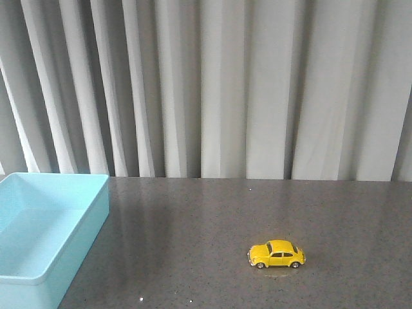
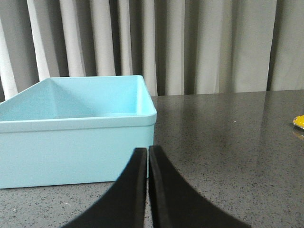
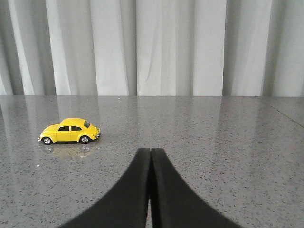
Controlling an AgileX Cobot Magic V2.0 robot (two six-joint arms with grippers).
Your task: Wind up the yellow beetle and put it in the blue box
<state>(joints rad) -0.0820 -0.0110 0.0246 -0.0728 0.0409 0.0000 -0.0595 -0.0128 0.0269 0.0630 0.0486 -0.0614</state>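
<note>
Fingers of the left gripper [image 2: 147,152] are pressed together with only a hairline seam between them, holding nothing, and they hang just in front of the near wall of the blue box [image 2: 76,142]. Those of the right gripper [image 3: 150,154] are closed the same way, also holding nothing, over bare tabletop [image 3: 228,142].

From the front, the blue box [image 1: 71,254] sits at the near left corner of the dark speckled tabletop [image 1: 193,232]; its left and near sides run out of the picture, so only the far wall and right wall show whole. The yellow beetle [image 1: 277,253] stands on its wheels right of centre, side-on, well apart from the box, with open surface all round it and a wide bare stretch between the two. In the right wrist view the yellow beetle [image 3: 69,131] stands beyond the closed fingertips and off to one side, clear of them.

In the left wrist view only a sliver of yellow [image 2: 299,122] shows at the picture's edge. A grey pleated curtain [image 1: 212,84] hangs behind the far edge of the tabletop.
</note>
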